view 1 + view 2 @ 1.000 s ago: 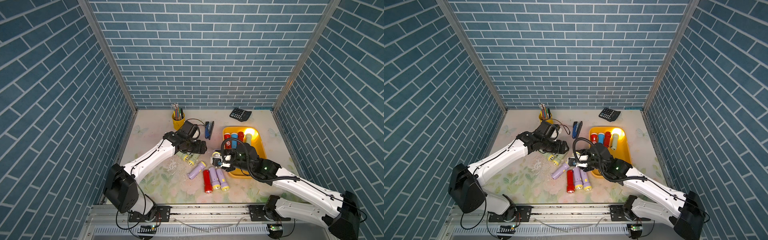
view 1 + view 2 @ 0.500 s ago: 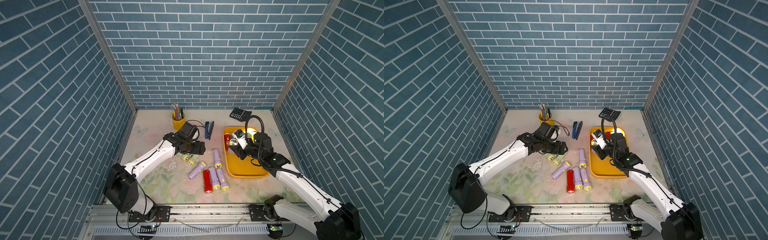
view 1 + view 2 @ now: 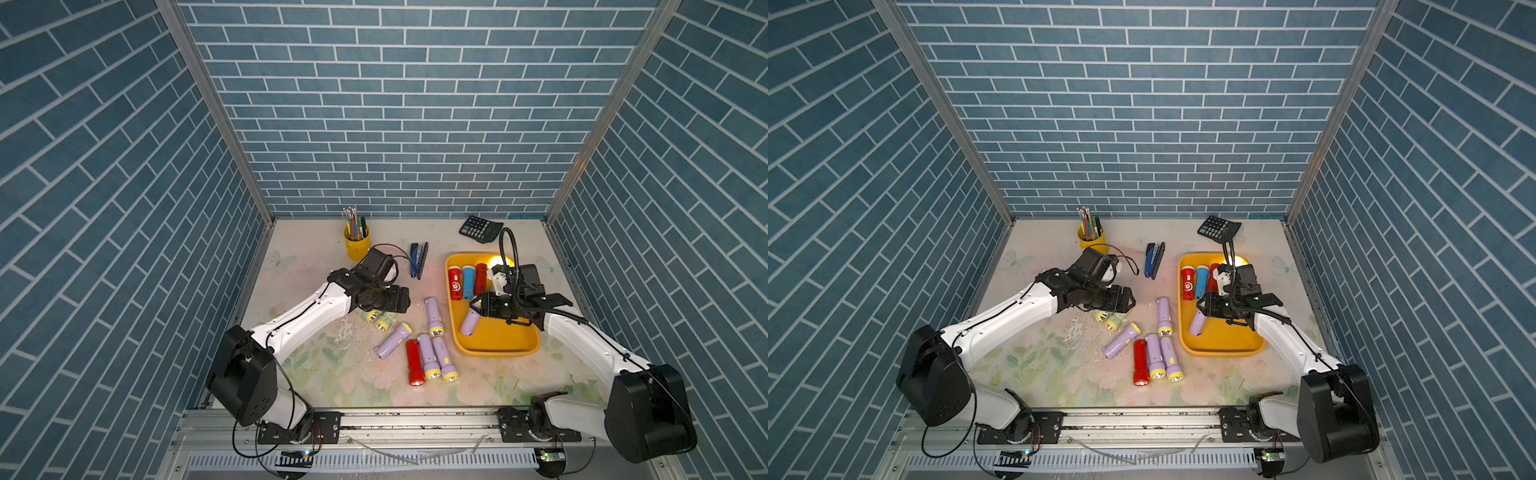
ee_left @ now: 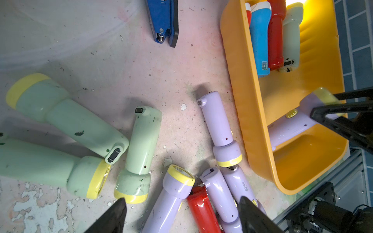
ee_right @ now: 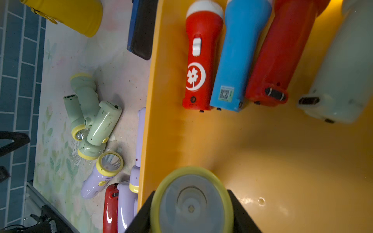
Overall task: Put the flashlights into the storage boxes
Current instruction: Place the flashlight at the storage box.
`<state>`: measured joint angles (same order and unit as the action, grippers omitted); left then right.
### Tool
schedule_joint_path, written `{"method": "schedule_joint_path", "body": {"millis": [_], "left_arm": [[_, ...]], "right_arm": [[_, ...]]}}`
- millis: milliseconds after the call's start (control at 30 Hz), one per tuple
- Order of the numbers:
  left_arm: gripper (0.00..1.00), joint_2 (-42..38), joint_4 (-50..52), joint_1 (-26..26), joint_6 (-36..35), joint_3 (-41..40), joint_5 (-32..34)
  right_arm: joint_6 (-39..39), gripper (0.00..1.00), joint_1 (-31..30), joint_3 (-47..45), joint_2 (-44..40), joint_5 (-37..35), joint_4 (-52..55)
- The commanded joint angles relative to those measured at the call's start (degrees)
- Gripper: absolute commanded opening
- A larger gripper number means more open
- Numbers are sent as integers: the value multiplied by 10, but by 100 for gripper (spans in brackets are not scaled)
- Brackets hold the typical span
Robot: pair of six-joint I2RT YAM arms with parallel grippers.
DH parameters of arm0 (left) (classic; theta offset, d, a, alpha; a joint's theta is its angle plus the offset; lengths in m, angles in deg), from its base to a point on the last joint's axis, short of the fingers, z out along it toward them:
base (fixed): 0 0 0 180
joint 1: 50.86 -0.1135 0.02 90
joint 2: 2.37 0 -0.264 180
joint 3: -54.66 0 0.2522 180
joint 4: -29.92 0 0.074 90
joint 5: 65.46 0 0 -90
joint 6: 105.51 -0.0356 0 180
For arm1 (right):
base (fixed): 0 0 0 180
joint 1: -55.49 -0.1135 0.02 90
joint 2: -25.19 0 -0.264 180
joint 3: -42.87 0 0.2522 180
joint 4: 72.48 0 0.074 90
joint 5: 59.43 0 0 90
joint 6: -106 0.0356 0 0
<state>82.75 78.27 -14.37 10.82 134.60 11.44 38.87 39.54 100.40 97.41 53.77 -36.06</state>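
The floral surface (image 3: 353, 386) carries the orange-yellow tray (image 3: 503, 338) on its right half. The right claw (image 3: 478, 306) hangs over the tray's left side, clamped on the yellow-ringed head of a lilac flashlight (image 3: 469, 323). This one slants tail-down inside the tray, and whether its tail touches the tray floor cannot be told. The left claw (image 4: 181, 201) hovers left of the tray, spread wide and holding nothing.

Along the far edge sit a calculator (image 3: 480, 228), a yellow pen cup (image 3: 356, 246) and a blue stapler (image 3: 417, 259).

At the tray's far end four flashlights lie side by side: a red-and-white flashlight (image 3: 456, 286), a blue flashlight (image 3: 468, 282), a red flashlight (image 3: 481, 277) and a pale green flashlight (image 4: 291, 40).

Left of the tray, on the surface, lie three green flashlights (image 4: 66, 117) in a touching cluster, four loose lilac flashlights (image 3: 433, 316) and a second red flashlight (image 3: 414, 362).
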Motion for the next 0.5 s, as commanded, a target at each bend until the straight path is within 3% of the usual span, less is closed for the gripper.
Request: {"method": "schedule_joint_path", "body": {"millis": [0,467], "left_arm": [[88,2,-5,-3,-4,-9,-3],[88,3,-17,-2,8,-18,-13]], "right_arm": [[54,27,2,28,14,29,19],[78,34,1,75,143,38,4]]}}
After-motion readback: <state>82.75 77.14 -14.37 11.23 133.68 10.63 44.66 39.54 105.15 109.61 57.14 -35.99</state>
